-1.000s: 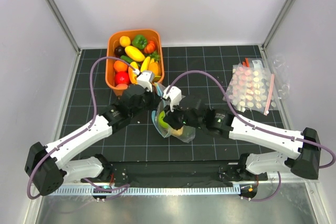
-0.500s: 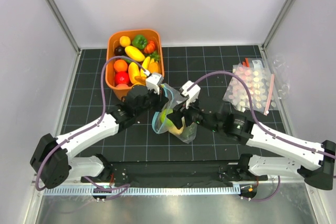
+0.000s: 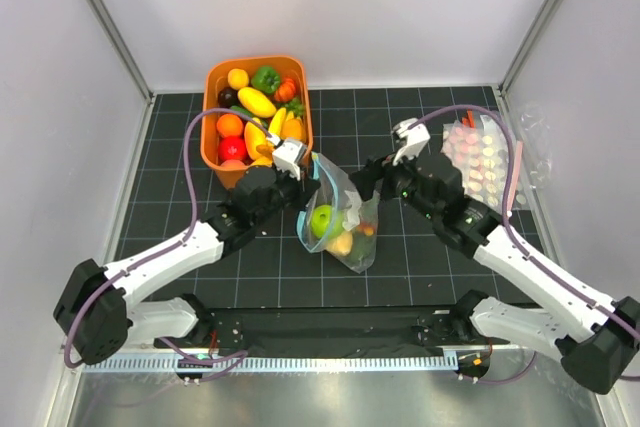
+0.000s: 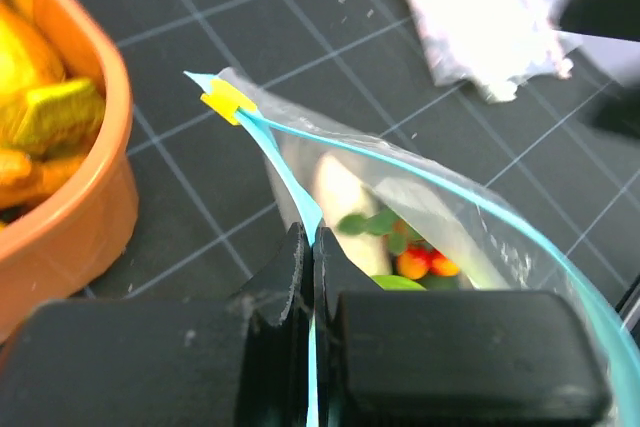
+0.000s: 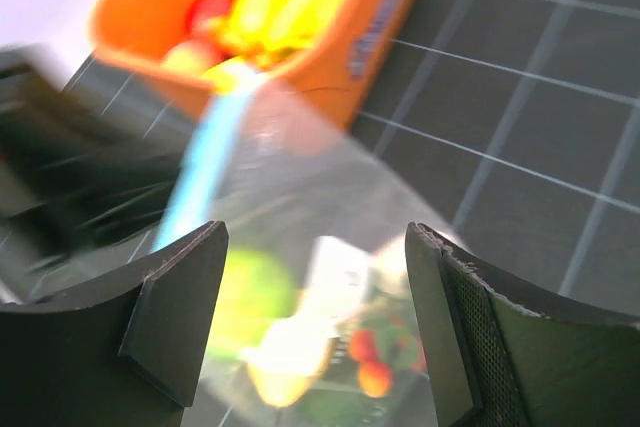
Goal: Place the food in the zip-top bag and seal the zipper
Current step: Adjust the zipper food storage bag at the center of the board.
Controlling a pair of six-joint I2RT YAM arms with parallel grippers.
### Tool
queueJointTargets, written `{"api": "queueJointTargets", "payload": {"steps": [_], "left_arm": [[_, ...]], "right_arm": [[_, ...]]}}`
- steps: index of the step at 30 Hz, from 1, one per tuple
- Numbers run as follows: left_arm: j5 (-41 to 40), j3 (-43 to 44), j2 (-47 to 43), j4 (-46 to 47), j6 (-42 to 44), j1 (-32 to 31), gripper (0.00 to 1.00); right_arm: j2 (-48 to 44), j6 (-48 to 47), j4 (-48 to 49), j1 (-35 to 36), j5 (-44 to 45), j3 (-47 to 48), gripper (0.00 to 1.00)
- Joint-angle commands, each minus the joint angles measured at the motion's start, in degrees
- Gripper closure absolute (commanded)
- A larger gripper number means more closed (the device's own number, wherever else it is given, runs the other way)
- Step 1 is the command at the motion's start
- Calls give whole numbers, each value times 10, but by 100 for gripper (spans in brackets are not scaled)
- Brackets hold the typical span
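The clear zip-top bag (image 3: 345, 222) hangs over the middle of the mat, mouth open. My left gripper (image 3: 305, 171) is shut on its teal zipper (image 4: 290, 172), just behind the yellow slider tab (image 4: 228, 102). Inside lie a green apple (image 3: 321, 219), a white radish (image 4: 345, 197), small red tomatoes (image 4: 425, 264) and a yellow piece. My right gripper (image 3: 370, 179) hovers open to the right of the bag's mouth, holding nothing. In the right wrist view its open gripper (image 5: 315, 277) frames the bag (image 5: 330, 187) and the blurred apple (image 5: 250, 292) below.
An orange basket (image 3: 255, 61) full of toy fruits and vegetables stands at the back left, close to the bag's zipper end. Crinkled clear packs with pink dots (image 3: 480, 172) lie at the right by the wall. Metal frame posts line both sides.
My right gripper has opened and pulled back up and to the right, away from the bag. The food still lies in the bag. The left gripper stays shut on the zipper.
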Motion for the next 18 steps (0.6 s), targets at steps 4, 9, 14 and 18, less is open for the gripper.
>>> {"api": "queueJointTargets", "payload": {"steps": [4,9,14,18], "left_arm": [[116,33,19,129,54,4,100],[212,108,103,93,96,4,100],[263,132,131,89,123,8,100],[287,122,129,97,128,8,100]], "right_arm": [[-26,79,51,-114,-82,-38,23],[-43,77,66,-140,-97,-64,25],[-39,80,98,-153,-136,-88,28],[-22,80,98,-153,-124,-80,28]]}}
